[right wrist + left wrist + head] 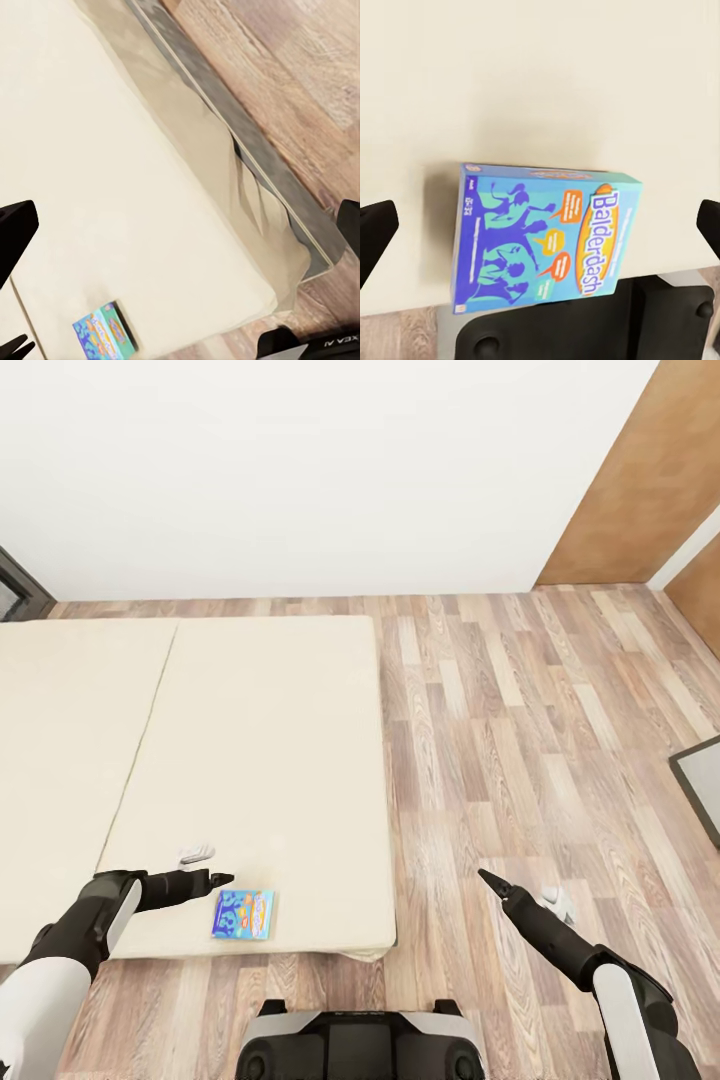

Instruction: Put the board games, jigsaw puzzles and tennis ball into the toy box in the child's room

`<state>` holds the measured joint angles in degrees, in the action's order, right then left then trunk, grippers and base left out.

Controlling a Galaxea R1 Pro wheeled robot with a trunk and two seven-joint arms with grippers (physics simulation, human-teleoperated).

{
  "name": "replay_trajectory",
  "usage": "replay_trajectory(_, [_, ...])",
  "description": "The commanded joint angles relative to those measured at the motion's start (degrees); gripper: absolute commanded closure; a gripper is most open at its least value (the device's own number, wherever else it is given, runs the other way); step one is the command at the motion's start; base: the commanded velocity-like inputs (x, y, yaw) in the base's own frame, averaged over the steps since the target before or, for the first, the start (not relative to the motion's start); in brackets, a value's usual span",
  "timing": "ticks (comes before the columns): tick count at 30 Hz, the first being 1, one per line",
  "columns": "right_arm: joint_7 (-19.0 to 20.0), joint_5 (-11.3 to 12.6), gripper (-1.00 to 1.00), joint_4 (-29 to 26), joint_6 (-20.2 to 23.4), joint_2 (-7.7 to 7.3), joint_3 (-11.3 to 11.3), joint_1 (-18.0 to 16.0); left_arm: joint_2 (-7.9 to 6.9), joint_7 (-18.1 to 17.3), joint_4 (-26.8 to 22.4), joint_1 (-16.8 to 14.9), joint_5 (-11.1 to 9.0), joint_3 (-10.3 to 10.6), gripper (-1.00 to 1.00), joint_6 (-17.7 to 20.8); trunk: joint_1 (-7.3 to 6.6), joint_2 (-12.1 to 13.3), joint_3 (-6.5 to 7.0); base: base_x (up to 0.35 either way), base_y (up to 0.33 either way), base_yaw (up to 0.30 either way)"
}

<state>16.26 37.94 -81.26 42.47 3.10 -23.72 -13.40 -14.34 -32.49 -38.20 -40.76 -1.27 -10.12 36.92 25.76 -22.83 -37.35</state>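
Both grippers reach forward in the head view: the left gripper hangs over the bed, just beside the board game lying flat near the bed's front edge; the right gripper hangs over the floor beside the bed, its jaws wide open. Left wrist view: board game between wide-open fingertips. Right wrist view: spread fingertips with the bed's edge between them.

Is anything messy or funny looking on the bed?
Just one thing: a blue Balderdash board game lies flat near the bed's front edge, turned a bit crooked. It looks undamaged. The bed's cover is also rumpled at its corner.
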Motion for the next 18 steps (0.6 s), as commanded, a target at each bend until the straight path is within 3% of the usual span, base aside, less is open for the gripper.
replay_trajectory(1, [0.26,-0.06,-1.00,-0.04,0.40,0.06,-0.19,-0.05,0.02,-0.15,-0.04,-0.03,-0.13,-0.16,-1.00,0.45,0.03,-0.09,-0.16,0.000,0.000,0.000])
replay_trajectory(18, [0.26,-0.06,-1.00,-0.04,0.38,0.06,-0.19,-0.05,0.49,-0.10,-0.04,-0.03,-0.06,-0.08,-1.00,-0.04,0.03,-0.09,-1.75,0.000,0.000,0.000])
